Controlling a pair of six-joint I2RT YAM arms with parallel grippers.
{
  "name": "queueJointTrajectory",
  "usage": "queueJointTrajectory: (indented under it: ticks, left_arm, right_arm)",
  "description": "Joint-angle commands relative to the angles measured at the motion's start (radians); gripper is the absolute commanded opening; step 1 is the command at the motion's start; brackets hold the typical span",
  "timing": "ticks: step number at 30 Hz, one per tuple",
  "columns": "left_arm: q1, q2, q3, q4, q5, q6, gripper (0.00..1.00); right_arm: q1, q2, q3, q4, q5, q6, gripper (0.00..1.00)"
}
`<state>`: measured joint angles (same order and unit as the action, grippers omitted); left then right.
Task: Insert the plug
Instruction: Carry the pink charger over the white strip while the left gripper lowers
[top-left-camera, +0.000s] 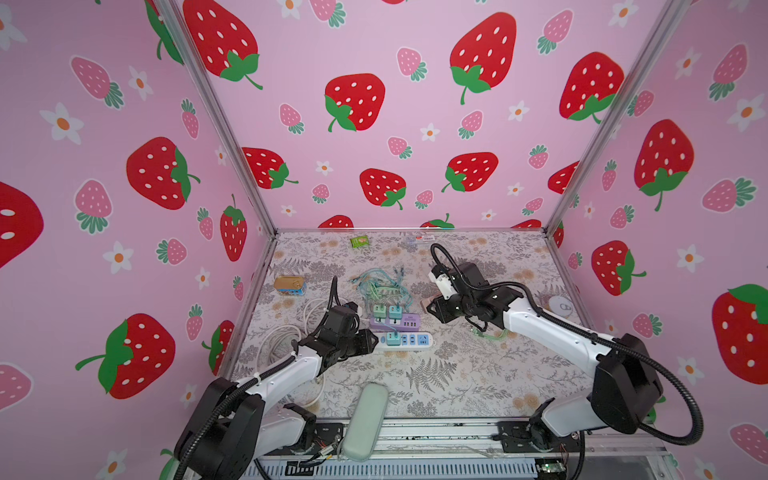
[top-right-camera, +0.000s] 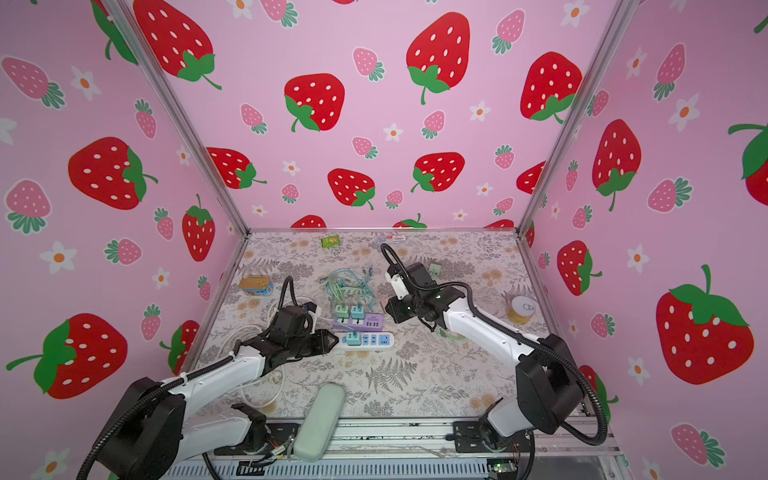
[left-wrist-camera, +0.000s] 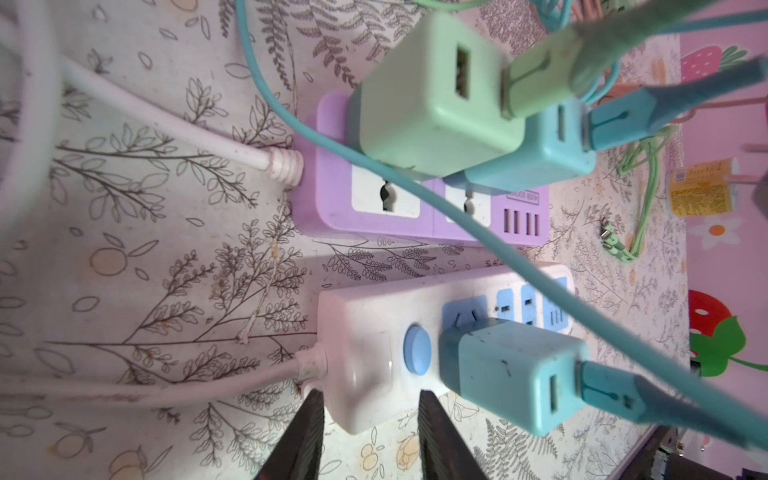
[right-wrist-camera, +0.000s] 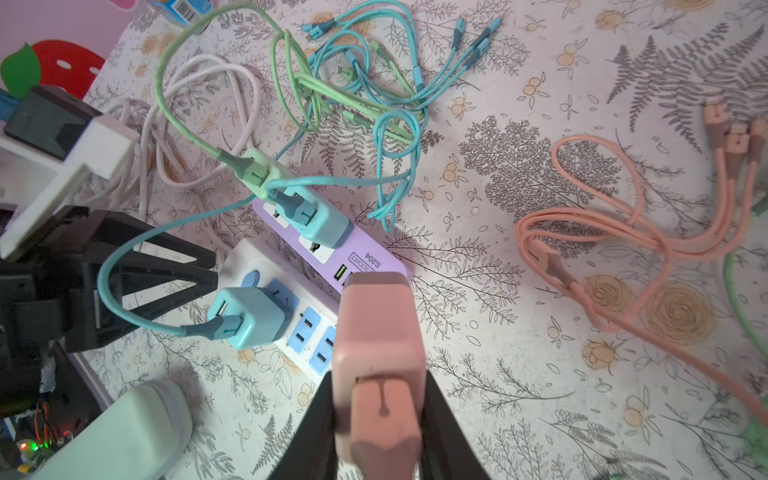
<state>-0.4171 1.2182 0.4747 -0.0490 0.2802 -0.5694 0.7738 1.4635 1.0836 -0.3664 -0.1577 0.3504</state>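
Right fingers (right-wrist-camera: 451, 436) pinch the pink plug (right-wrist-camera: 378, 332) at one o'clock of the white strip (top-left-camera: 411, 340) — left fingers (left-wrist-camera: 301, 436) straddle its end, seemingly bracing; clamping unclear.

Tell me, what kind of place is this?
Probably a robot practice booth, not a home: strawberry walls on a metal frame, two robot arms, and power strips on a flowery table.
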Motion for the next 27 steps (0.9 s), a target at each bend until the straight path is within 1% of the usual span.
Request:
queueJointTrajectory:
  ticks: [1,4,9,18,27]
  left_arm:
    - [0.005,0.013,0.05,-0.011,-0.006,0.022,0.38]
    - [0.006,0.017,0.055,-0.015,-0.01,0.032,0.37]
    - [0.005,0.028,0.059,-0.013,-0.018,0.04,0.34]
    - [0.006,0.043,0.053,-0.01,-0.014,0.048,0.31]
    - [0.006,0.037,0.044,0.009,0.019,0.05,0.3]
  right_arm:
    - [0.023,-0.034,-0.017,0.014,0.06,0.121,0.04]
    - [0.045,-0.041,-0.031,0.019,0.055,0.156,0.03]
    - [0.071,-0.014,-0.01,-0.023,0.058,0.171,0.0]
    - [0.126,0.086,0.074,-0.141,0.052,0.202,0.0]
    - [0.167,0.128,0.121,-0.222,0.052,0.228,0.0]
